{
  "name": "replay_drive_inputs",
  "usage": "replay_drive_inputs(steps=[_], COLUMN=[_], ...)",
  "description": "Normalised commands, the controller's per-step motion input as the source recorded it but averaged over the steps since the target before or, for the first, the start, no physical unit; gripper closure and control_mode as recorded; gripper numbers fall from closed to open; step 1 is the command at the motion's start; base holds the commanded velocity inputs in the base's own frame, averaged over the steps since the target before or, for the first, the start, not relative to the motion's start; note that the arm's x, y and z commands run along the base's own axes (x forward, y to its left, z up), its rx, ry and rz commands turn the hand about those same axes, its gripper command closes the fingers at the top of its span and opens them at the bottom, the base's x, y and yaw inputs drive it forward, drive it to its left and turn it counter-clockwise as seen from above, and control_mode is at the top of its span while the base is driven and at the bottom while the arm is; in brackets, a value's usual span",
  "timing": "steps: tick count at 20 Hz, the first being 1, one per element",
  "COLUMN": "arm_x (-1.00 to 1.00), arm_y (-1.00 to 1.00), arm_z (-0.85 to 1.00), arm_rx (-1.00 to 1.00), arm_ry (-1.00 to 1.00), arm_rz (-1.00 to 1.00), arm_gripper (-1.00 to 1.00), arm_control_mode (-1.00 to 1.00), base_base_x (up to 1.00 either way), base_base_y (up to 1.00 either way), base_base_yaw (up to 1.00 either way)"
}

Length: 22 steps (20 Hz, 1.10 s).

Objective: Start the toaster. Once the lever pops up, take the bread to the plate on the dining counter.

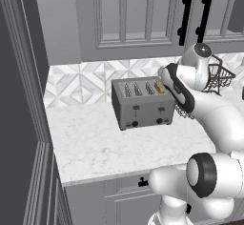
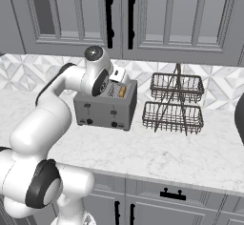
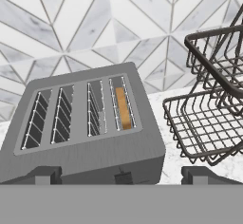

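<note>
Marble worktop [image 1: 95,143] with patterned tile backsplash [image 1: 81,83]. At its back stands the toaster [image 1: 143,104], a grey four-slot box; the bread [image 1: 159,87] sits in the rightmost slot, its golden top edge showing just above the opening. On the front face, the lever [image 1: 161,108] is the right-hand black tab, beside its left-hand twin. The gripper [image 3: 121,176] hangs above the toaster's front edge, fingertips spread fully apart and holding nothing. To the right, apart from the toaster, stands a two-tier wire basket [image 2: 174,102].
</note>
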Motion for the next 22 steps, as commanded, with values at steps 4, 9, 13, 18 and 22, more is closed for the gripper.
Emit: replay_drive_inputs(steps=[4,9,13,18,22], arm_x=[0.0,0.0,0.0,0.0,0.0], arm_y=[0.0,0.0,0.0,0.0,0.0], arm_z=[0.0,0.0,0.0,0.0,0.0], arm_rx=[0.0,0.0,0.0,0.0,0.0], arm_ry=[0.0,0.0,0.0,0.0,0.0], arm_rz=[0.0,0.0,0.0,0.0,0.0], arm_gripper=[-1.0,-1.0,-1.0,-1.0,-1.0], arm_control_mode=[-1.0,-1.0,-1.0,-1.0,-1.0], base_base_x=[0.0,0.0,0.0,0.0,0.0], base_base_y=[0.0,0.0,0.0,0.0,0.0], base_base_yaw=[0.0,0.0,0.0,0.0,0.0])
